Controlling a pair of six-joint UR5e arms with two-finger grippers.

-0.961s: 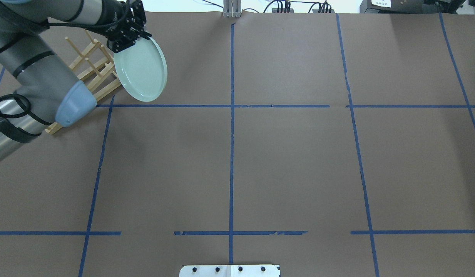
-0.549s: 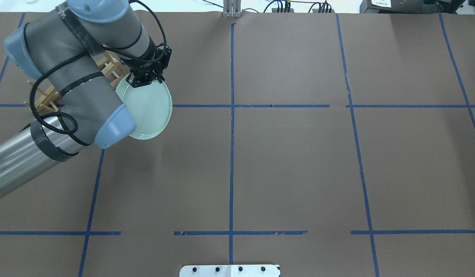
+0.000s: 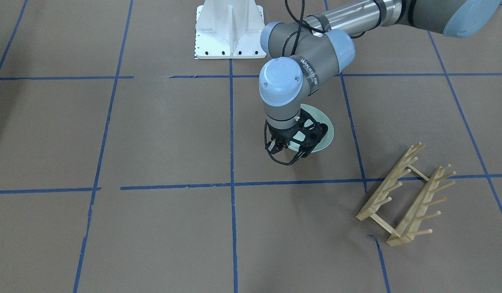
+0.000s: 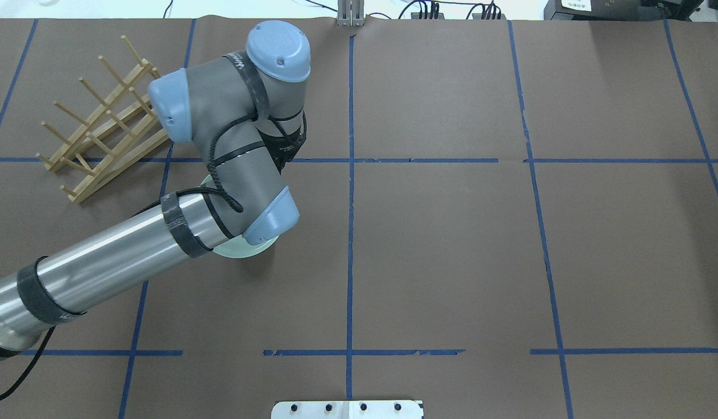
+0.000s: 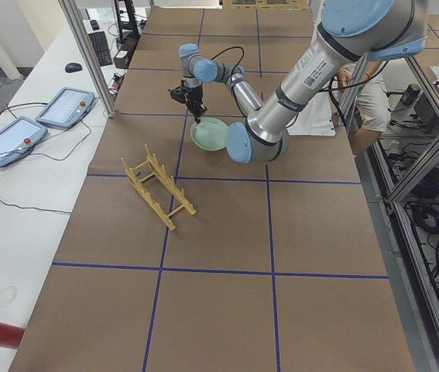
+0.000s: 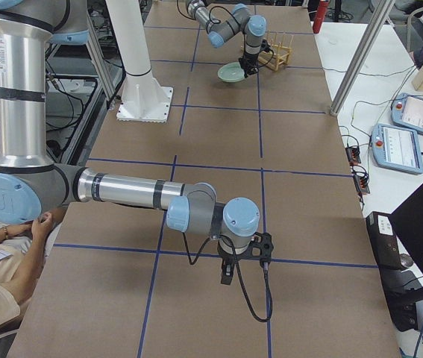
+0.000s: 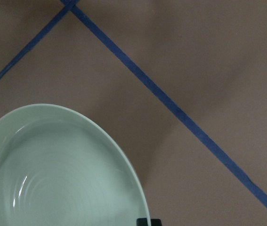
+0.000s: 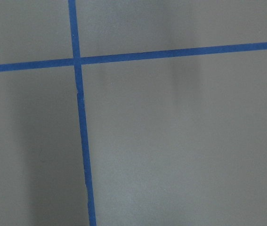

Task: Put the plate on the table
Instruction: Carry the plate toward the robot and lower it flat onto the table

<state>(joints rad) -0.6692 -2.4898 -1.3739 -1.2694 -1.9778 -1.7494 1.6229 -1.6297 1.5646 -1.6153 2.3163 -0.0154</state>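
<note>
My left pincer (image 3: 292,147) pinches the far rim of the plate (image 3: 322,118), which stretches nearly level from there back toward my base, low over the table (image 3: 153,134), apart from the rack (image 3: 405,195).

White side bench (image 5: 2,256) — two tablets (image 5: 66,106), keyboard (image 5: 100,46), mouse (image 5: 73,67), aluminium post (image 5: 87,58), even light

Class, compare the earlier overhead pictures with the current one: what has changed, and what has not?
The left gripper carried the plate away from the wooden rack toward the robot's side and tipped it from tilted to nearly flat, low over the table. It keeps its hold on the rim. The rack stayed put.
</note>
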